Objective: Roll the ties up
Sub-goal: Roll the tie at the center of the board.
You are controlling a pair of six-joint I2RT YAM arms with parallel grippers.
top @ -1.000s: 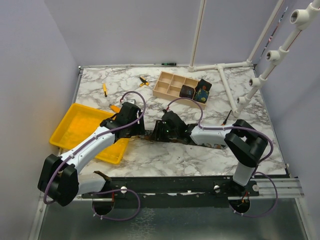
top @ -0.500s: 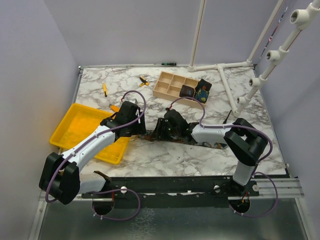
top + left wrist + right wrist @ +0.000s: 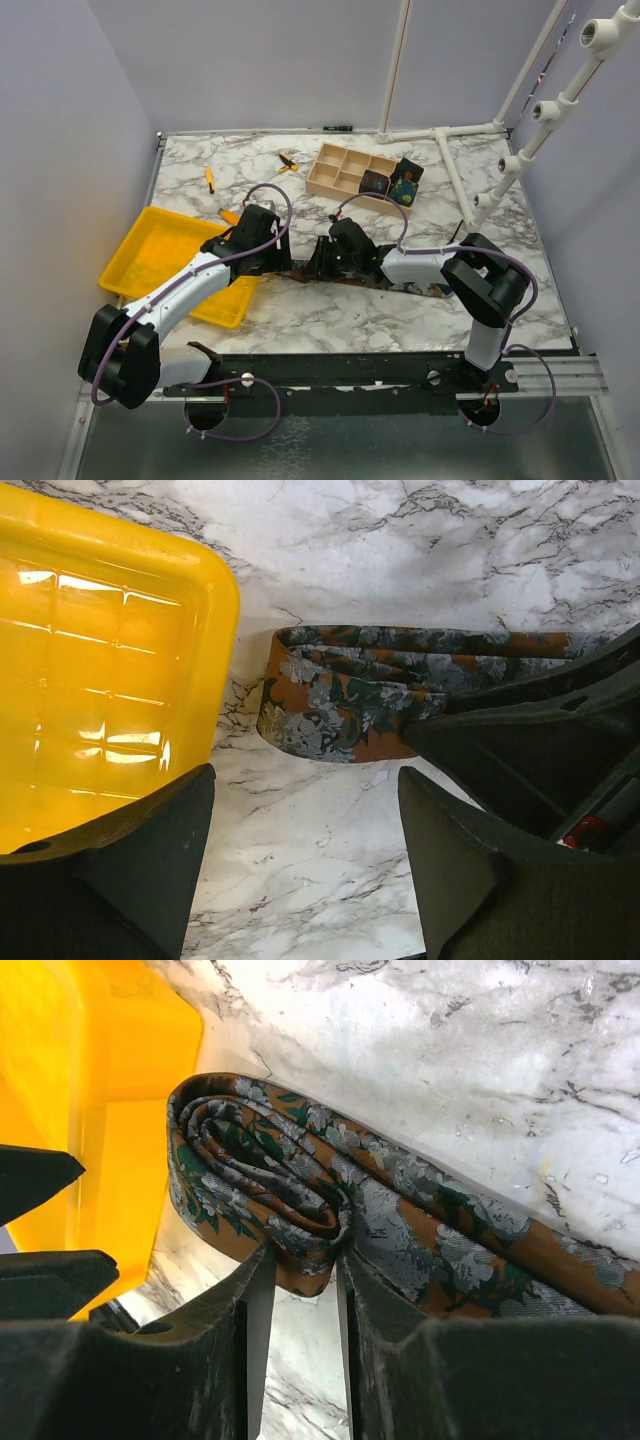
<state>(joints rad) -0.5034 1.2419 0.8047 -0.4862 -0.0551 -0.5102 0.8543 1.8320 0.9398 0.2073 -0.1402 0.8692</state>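
A rust-brown tie with grey-green flower print lies on the marble table, its left end partly rolled [image 3: 260, 1170]. The same roll shows in the left wrist view [image 3: 340, 695], and the tie's flat tail runs right under the right arm [image 3: 425, 290]. My right gripper [image 3: 305, 1270] is shut on the rolled end, pinching its lower fold. My left gripper [image 3: 305, 860] is open and empty, just left of the roll beside the yellow tray [image 3: 100, 680]. Two rolled ties, one dark [image 3: 373, 182] and one with blue print [image 3: 405, 187], sit at the wooden organizer [image 3: 340, 165].
The yellow tray [image 3: 150, 255] lies at the left, its corner close to the roll. Orange-handled screwdrivers [image 3: 209, 178] [image 3: 288, 162] lie at the back left. A white pipe frame [image 3: 455, 170] stands at the back right.
The right arm's elbow has shifted slightly left. Both grippers stay about where they were, the right one still on the roll.
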